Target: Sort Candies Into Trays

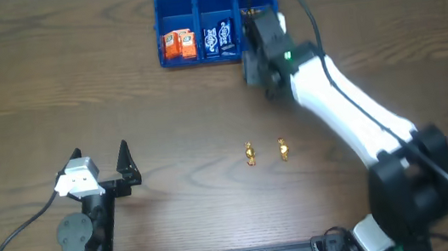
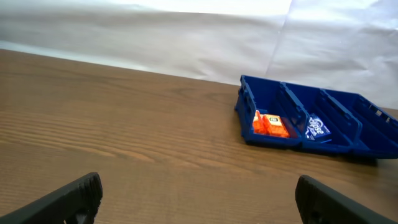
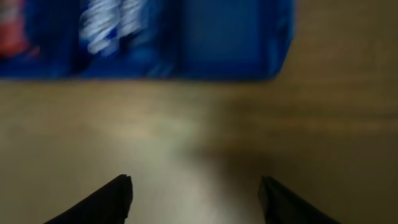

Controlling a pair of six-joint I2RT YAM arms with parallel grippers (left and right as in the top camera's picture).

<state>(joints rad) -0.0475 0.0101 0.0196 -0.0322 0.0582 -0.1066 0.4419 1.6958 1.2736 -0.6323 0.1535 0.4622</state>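
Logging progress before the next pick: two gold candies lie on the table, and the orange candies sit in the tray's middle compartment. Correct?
Not quite. The orange candies sit in the left end compartment of the tray, not the middle one; the top view shows it. Two gold candies do lie on the table.

The top view looks straight down on the table (image 1: 74,92) from well above. The left wrist view sits low over the table, facing level across it toward the distant tray (image 2: 245,106) and a white backdrop (image 2: 155,37). The right wrist view looks steeply down, close above the tray's edge. All three share the tray.
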